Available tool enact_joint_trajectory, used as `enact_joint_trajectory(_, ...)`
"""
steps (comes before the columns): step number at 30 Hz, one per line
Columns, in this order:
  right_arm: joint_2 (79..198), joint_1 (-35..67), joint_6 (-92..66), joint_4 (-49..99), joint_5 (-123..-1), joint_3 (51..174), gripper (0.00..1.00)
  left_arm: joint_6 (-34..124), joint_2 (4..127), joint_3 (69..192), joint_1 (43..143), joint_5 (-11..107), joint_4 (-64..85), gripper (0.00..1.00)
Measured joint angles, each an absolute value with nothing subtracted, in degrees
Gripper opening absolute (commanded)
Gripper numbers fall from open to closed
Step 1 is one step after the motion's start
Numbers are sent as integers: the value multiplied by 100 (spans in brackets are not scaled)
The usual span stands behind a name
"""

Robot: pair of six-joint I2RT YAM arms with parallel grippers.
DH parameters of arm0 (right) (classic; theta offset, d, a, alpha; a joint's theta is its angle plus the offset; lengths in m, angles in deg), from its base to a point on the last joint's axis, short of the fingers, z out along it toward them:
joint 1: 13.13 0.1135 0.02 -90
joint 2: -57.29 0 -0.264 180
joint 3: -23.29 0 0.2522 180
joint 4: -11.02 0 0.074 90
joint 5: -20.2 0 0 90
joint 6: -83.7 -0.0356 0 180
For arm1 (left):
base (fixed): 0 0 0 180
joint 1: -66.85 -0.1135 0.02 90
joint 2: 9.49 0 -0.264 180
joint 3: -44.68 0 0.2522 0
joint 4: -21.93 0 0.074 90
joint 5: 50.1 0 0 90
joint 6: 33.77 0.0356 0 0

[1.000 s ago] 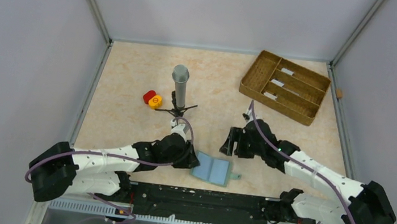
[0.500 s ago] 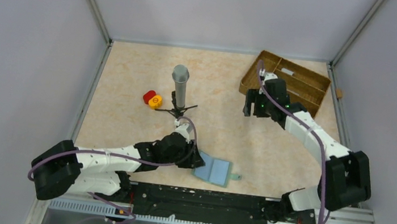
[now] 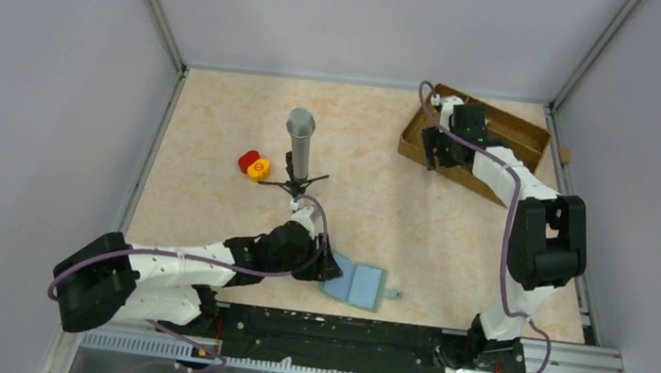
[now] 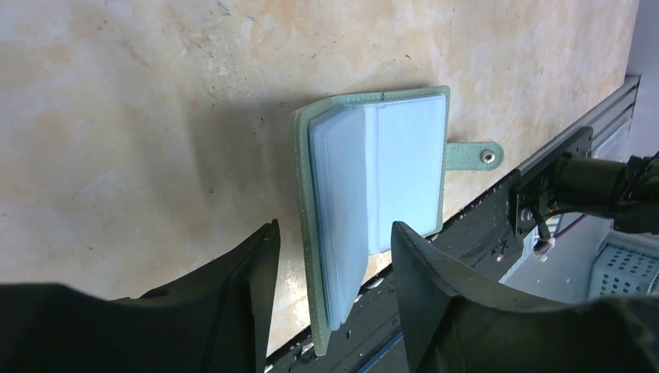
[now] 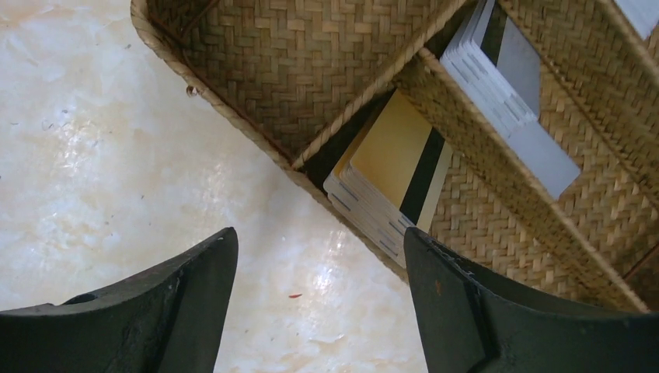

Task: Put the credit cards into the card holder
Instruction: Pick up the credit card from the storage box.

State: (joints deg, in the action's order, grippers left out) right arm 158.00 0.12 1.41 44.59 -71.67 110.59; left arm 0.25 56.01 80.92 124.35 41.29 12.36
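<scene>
Right pincer [image 5: 319, 233], spread wide and empty, hovered over the credit cards [image 5: 392, 163] stacked in the woven tray [image 5: 311, 62]; closing there might pinch several cards or snag a divider. Left pincer [image 4: 334, 229], parted and gripping nothing, straddled the open card holder [image 4: 396, 155] on the table [image 4: 116, 116]; a nudge could fold its leaves shut.

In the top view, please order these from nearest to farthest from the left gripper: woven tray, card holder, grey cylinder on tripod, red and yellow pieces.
1. card holder, just beside the left gripper, near edge.
2. grey cylinder on tripod, centre.
3. red and yellow pieces, left of the cylinder.
4. woven tray, far right corner.
</scene>
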Motion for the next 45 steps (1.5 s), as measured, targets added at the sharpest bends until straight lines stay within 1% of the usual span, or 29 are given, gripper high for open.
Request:
enact_joint_trajectory(4,16134,-79,484,4422,-7132,11404,77,25,5502,8065,12428,3996,1150,69)
enact_joint_trajectory(7,16368,-219,670,4341,-7104,11496,77,27,5393,8048,12415,3937,1076,71)
enact_joint_trajectory(15,16860,-442,921,4442,-6708,11706,72,29,5172,8037,12354,3834,862,72)
enact_joint_trajectory(19,16945,-453,1026,4439,-6559,11787,67,29,4989,8028,12328,3760,757,73)
enact_joint_trajectory(24,16945,-468,1094,4442,-6420,11787,63,27,4886,7980,12295,3725,665,73)
enact_joint_trajectory(39,16897,-468,1122,4498,-6330,11787,61,22,4847,7856,12201,3727,632,73)
enact_joint_trajectory(45,16871,-471,1120,4577,-6284,11819,58,20,4847,7825,12190,3746,632,73)
